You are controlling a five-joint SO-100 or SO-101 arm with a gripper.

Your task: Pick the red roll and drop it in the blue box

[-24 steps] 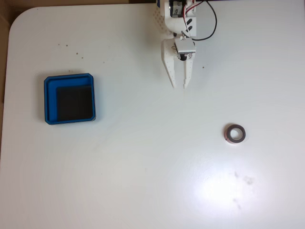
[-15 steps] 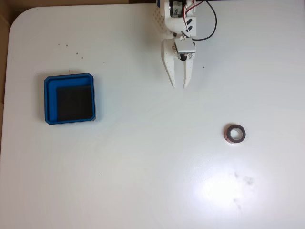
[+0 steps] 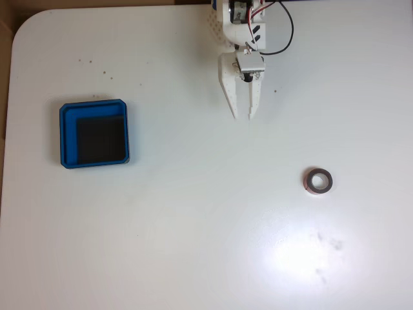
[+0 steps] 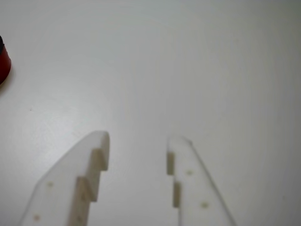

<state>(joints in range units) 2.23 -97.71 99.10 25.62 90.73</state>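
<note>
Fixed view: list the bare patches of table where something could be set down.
Nearly all of the white table is free: the wide stretch between the blue box and the red roll, and the whole lower strip. The only busy spot is top centre, around the gripper.

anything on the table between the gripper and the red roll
No. In the fixed view the stretch of white table between the gripper and the red roll is bare. The blue box sits off on the other side.
</note>
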